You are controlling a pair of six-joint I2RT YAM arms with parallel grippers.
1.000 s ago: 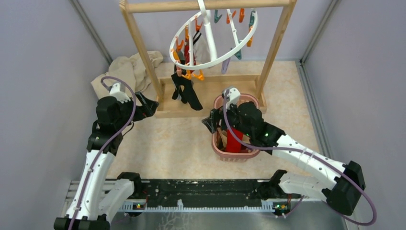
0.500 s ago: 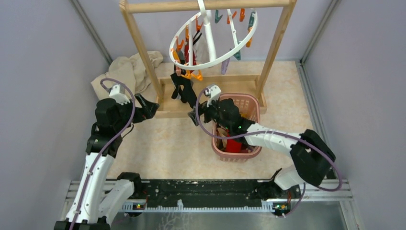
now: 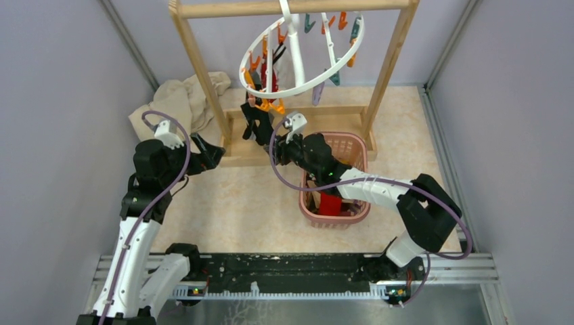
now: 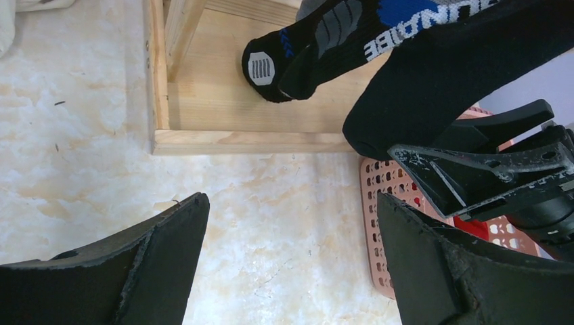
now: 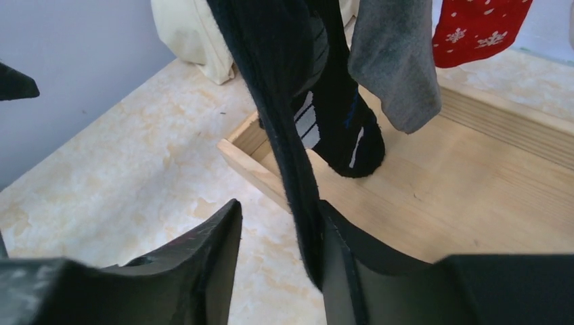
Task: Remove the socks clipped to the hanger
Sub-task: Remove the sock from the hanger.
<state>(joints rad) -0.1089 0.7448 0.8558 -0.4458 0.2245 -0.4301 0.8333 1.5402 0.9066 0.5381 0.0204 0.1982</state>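
Observation:
The hanger, a white ring with orange and teal clips, hangs from the wooden rack's top bar. Black socks dangle from its left side. In the right wrist view a plain black sock hangs down between the jaws of my right gripper. It lies against the right finger, and a gap stays on the left. Behind it hang a patterned black sock, a grey sock and a red sock. My left gripper is open over bare floor, left of the socks.
The wooden rack has a low base board under the socks. A pink lattice basket with a red sock inside stands to the right of my right gripper. A beige cloth lies at the back left.
My right arm swung left from over the basket to the hanging black sock, and its jaws narrowed around it. The left arm stayed put.

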